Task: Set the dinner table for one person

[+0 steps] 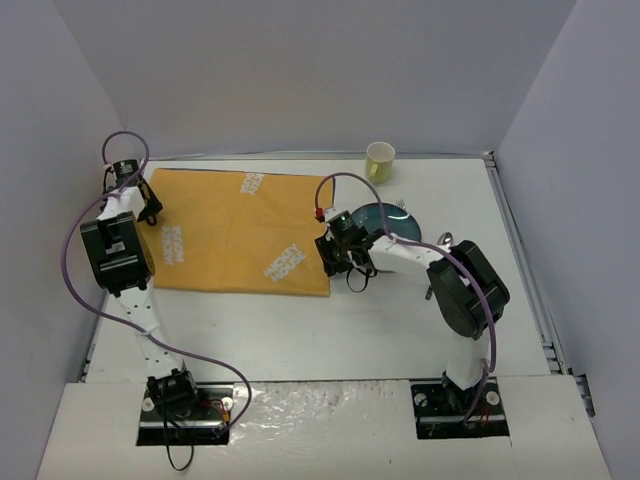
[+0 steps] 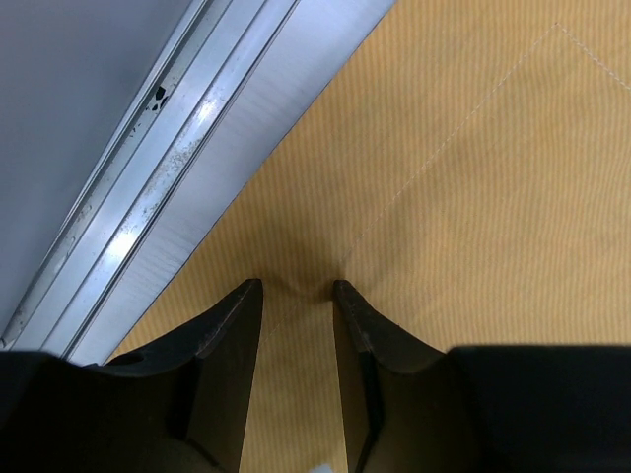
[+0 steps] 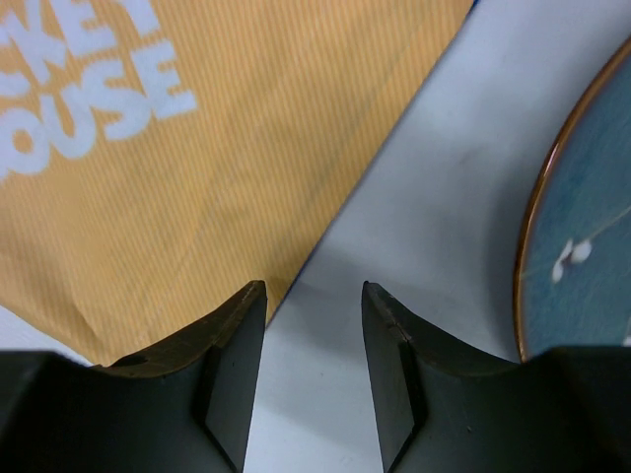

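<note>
Square the mat (image 1: 240, 230) on the dinner table (image 1: 300, 330), which lies under both arms. Left gripper (image 2: 296, 288): narrowly parted, tips on the mat (slight pucker between). Right gripper (image 3: 314, 288): open, empty, straddling the mat's edge near the plate (image 3: 582, 227). Tension both corners evenly.

white dinner table (image 1: 300, 330), orange-yellow mat (image 1: 230, 235) with white print, blue plate (image 1: 385, 216).

right tool (image 3: 314, 296): jaws apart | orange mat (image 3: 197, 177) edge left | blue plate (image 3: 587, 227) right
</note>
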